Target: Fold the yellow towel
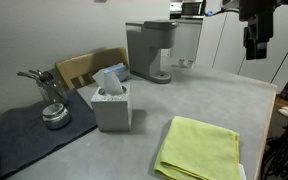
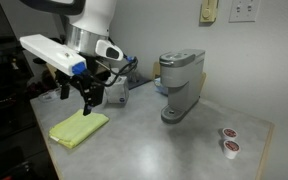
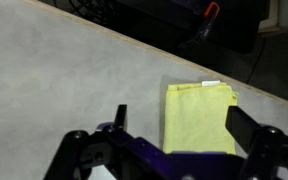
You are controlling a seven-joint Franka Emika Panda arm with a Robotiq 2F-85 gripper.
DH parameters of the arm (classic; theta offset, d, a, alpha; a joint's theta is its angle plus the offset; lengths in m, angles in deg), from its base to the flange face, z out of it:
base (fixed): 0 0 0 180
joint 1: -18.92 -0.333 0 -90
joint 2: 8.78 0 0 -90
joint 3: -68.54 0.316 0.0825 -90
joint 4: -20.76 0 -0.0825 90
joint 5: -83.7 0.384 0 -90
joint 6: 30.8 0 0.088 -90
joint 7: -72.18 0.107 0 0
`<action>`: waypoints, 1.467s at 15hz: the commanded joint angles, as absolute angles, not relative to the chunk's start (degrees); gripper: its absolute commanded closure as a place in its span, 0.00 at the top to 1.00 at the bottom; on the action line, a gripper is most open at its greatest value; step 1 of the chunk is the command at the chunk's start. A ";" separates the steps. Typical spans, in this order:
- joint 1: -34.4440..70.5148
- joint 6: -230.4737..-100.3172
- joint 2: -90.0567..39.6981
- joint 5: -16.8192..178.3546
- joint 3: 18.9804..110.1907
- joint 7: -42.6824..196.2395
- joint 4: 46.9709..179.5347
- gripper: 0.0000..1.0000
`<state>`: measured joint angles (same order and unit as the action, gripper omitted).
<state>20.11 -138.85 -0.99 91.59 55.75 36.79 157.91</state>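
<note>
The yellow towel [image 1: 200, 150] lies flat in folded layers near the table's edge in both exterior views [image 2: 80, 128]. In the wrist view it is a lime-yellow rectangle [image 3: 197, 118] with a small white tag at its far edge. My gripper [image 2: 87, 96] hangs in the air above the towel, apart from it. It also shows at the top right of an exterior view [image 1: 255, 42]. Its fingers [image 3: 180, 125] are spread wide on either side of the towel's image and hold nothing.
A grey tissue box [image 1: 112, 100] stands left of the towel. A grey coffee maker [image 2: 178, 85] stands behind. A dark grey mat [image 1: 24, 135] holds a metal pot [image 1: 54, 114]. Two coffee pods [image 2: 228, 141] sit near the far corner. The table edge [image 3: 184, 55] runs close to the towel.
</note>
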 commanded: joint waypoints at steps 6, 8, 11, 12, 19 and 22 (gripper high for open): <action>21.38 -139.55 -12.53 100.19 60.09 28.17 156.34 1.00; 21.88 -139.74 -10.88 98.88 60.86 30.19 157.39 1.00; 21.88 -139.75 -12.70 99.20 61.76 30.11 157.11 1.00; 21.92 -139.75 -12.73 99.20 61.75 30.09 157.04 1.00; 20.33 -142.58 -13.99 97.89 65.19 26.42 158.28 1.00; 19.09 -148.09 -15.01 98.90 67.99 27.82 159.58 1.00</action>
<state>19.75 -142.58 -13.51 98.68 65.88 27.73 158.21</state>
